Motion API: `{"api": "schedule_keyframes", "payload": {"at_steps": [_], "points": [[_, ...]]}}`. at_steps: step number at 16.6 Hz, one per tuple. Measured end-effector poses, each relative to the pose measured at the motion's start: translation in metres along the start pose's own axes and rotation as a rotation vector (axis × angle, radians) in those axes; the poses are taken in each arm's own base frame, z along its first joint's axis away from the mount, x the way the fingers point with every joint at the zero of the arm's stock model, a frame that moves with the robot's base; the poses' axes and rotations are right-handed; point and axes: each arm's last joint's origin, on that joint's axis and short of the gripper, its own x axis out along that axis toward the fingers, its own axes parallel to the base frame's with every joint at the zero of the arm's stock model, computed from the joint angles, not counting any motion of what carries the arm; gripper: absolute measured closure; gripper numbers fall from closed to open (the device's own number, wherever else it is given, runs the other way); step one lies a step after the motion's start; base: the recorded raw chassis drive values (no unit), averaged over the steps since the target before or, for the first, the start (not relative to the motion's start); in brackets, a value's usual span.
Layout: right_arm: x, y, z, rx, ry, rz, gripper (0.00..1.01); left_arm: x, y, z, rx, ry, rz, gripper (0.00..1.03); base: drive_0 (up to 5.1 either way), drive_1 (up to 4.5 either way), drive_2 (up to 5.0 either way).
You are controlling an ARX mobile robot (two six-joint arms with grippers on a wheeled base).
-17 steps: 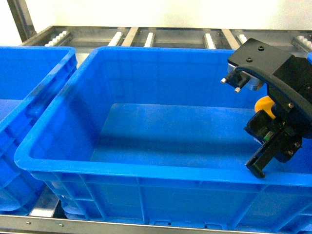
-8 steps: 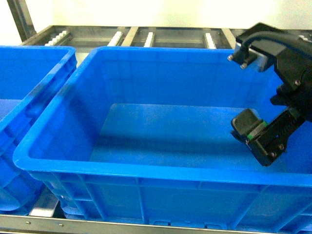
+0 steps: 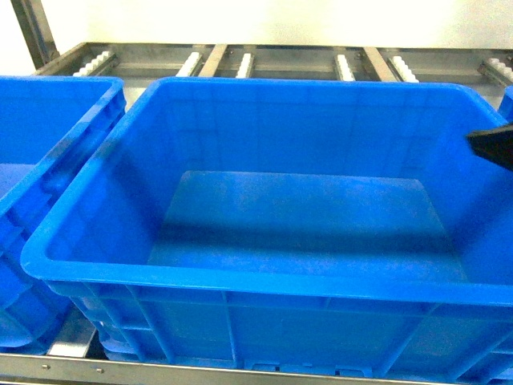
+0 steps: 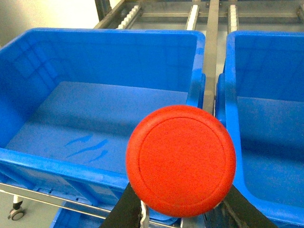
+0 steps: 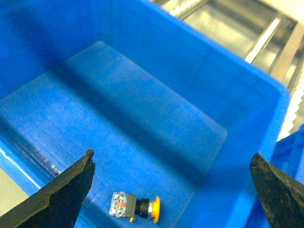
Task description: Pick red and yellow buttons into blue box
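Two buttons: red button, yellow button; two blue boxes.

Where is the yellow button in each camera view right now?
Head: not in it; the blue box floor shows bare.
Left wrist: not in it; only the red button, held close to the lens.
Right wrist: bottom centre, yellow button lying on its side on the box floor.
Shared landmark: the blue box.

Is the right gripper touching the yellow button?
Apart. The right wrist view shows the yellow button lying on the blue box floor, with the right gripper jaws spread wide on either side, clear of it.
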Motion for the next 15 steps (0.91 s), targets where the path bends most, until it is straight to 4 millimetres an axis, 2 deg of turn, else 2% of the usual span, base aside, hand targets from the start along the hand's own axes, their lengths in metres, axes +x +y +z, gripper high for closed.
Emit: {"api": "schedule_keyframes", "payload": {"at_steps": [2,3,5,7,9,13,14,15], "points": [[-0.047,0.0,-0.021,-0.04,-0.221,-0.07,0.03,0.0,0.0,0.0,0.0,0.0,0.0,0.83,0.0,0.0,0.0],[-0.069,0.008,-0.026,-0.06,-0.311,-0.11,0.03,0.0,0.0,0.0,0.0,0.0,0.0,0.83,0.0,0.0,0.0],[-0.091,0.027,-0.046,-0.105,-0.408,-0.147,0.03,0.0,0.0,0.0,0.0,0.0,0.0,0.83,0.0,0.0,0.0],[-0.105,0.043,-0.068,-0.09,-0.417,-0.22,0.03,0.0,0.0,0.0,0.0,0.0,0.0,0.83,0.0,0.0,0.0],[-0.115,0.05,-0.089,-0.082,-0.461,-0.435,0.03,0.0,0.0,0.0,0.0,0.0,0.0,0.83,0.0,0.0,0.0],[-0.112,0.054,-0.094,-0.061,-0.453,-0.492,0.03,0.001,0.0,0.001,-0.003,-0.005,-0.002,0.83,0.0,0.0,0.0],[-0.112,0.054,-0.094,-0.06,-0.452,-0.492,0.03,0.009,-0.002,0.005,-0.015,-0.016,-0.027,0.83,0.0,0.0,0.0],[-0.112,0.054,-0.094,-0.061,-0.453,-0.492,0.03,0.022,-0.005,0.018,-0.017,-0.026,-0.048,0.83,0.0,0.0,0.0]]}}
